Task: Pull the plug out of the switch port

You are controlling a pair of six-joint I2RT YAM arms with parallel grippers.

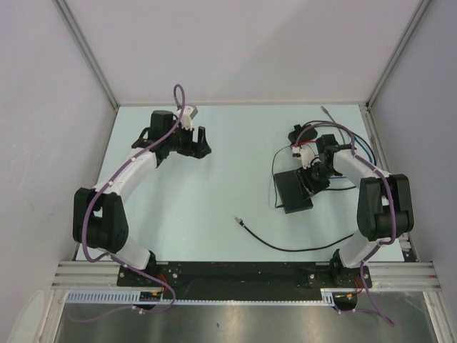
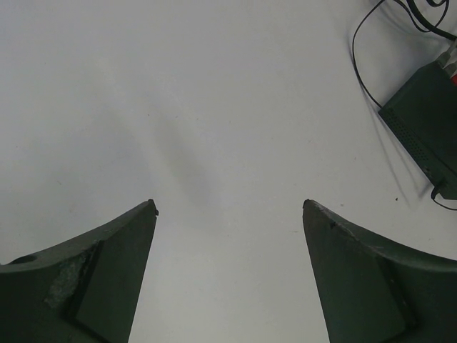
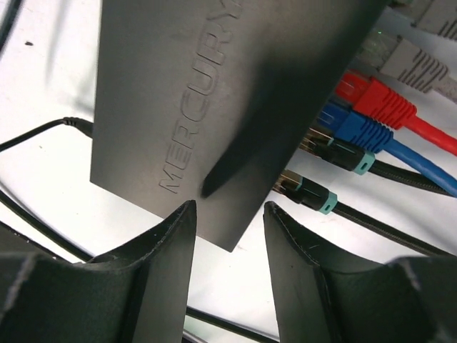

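The switch (image 3: 178,93) is a flat matte-black box marked MERCURY, also seen in the top view (image 1: 294,191) and the left wrist view (image 2: 428,121). Along one edge sit several plugs: two black ones with teal collars (image 3: 308,191), a blue one (image 3: 357,127), a red one (image 3: 375,101) and grey ones (image 3: 410,61). The sockets themselves are hidden behind the plugs. My right gripper (image 3: 228,209) is open and empty, just above the box's near corner, beside the nearest black plug. My left gripper (image 2: 230,206) is open and empty over bare table, far left of the switch.
A loose black cable (image 1: 285,246) with a free plug end (image 1: 239,221) lies on the table in front of the switch. More cables (image 1: 357,146) trail behind the right arm toward the back right corner. White walls enclose the table.
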